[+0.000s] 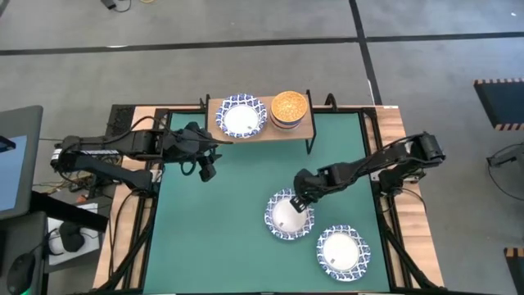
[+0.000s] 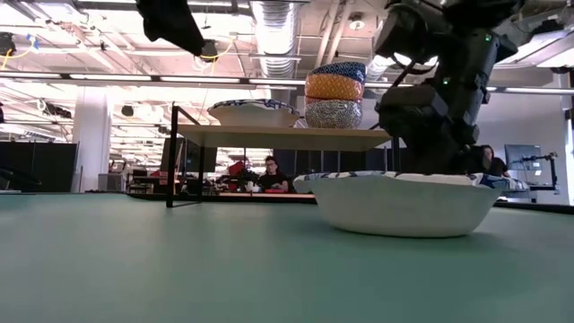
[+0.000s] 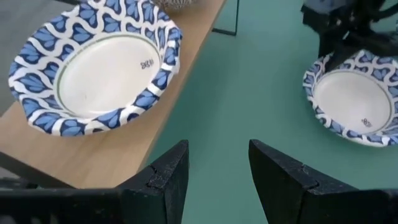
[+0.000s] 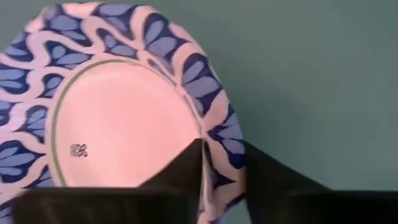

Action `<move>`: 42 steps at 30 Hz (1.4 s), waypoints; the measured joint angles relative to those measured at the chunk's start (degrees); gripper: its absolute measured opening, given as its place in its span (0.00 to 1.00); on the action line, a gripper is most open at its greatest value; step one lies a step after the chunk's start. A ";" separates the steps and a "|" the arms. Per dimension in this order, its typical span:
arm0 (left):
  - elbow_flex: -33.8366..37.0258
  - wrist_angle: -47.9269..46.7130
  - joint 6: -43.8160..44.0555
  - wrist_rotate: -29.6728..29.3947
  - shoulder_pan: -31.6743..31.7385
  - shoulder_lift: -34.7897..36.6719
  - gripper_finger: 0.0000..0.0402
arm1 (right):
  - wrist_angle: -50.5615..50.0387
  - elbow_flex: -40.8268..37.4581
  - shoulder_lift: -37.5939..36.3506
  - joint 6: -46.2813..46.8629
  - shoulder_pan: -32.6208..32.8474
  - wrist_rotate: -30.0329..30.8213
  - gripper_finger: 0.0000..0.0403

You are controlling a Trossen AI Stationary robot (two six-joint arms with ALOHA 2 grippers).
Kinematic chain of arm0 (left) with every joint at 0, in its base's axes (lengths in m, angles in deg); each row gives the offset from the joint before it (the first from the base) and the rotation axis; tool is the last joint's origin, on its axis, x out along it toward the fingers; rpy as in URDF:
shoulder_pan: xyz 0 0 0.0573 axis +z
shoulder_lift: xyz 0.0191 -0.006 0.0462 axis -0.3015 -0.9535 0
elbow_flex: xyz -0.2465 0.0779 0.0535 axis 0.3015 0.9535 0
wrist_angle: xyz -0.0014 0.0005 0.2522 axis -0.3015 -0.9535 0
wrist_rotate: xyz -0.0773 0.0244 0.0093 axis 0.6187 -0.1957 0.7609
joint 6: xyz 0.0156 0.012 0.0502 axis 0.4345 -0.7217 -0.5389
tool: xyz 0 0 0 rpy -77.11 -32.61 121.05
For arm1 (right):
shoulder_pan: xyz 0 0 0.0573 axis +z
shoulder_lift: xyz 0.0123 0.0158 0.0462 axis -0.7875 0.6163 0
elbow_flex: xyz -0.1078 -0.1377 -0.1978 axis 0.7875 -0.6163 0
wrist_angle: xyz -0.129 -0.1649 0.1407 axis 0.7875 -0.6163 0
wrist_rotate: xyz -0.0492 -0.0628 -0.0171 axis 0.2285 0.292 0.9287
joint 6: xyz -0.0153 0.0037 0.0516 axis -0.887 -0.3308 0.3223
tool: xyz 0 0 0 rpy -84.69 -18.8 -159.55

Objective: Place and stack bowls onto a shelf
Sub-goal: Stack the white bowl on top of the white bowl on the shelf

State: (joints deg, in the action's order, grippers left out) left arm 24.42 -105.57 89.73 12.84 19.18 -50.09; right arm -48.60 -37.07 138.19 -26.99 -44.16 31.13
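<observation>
Bowls waited on the green table (image 1: 221, 246): one lay near right (image 1: 342, 251), and just beyond it the right gripper (image 4: 222, 163) straddled the rim of a second bowl (image 1: 286, 217), one finger inside and one outside, though I could not tell whether it had clamped. That looked like the pickup step; next it would need a firm pinch, a lift and a carry to the far shelf (image 1: 260, 129), where a patterned bowl (image 1: 241, 115) and a small stack (image 1: 289, 106) sat. Left gripper (image 3: 214, 171) hovered released near the shelf's left end.

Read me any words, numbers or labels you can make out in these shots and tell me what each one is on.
No text is legible.
Small grey stamp inside the bowl on the shelf: too small and blurred to read.
Similar stamp inside the bowl on the table at the right gripper: also unreadable.
The same stamp in the right wrist view: a blurred mark.
Nothing readable elsewhere.
</observation>
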 joint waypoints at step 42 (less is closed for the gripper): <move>0.00 -9.99 32.13 -6.57 -3.80 0.44 0.38 | 24.21 38.98 4.52 -52.51 -34.10 8.42 0.05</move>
State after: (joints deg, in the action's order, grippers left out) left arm 24.42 -115.56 121.86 6.27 15.37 -49.65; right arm -24.39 1.91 142.70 -79.49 -78.26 39.55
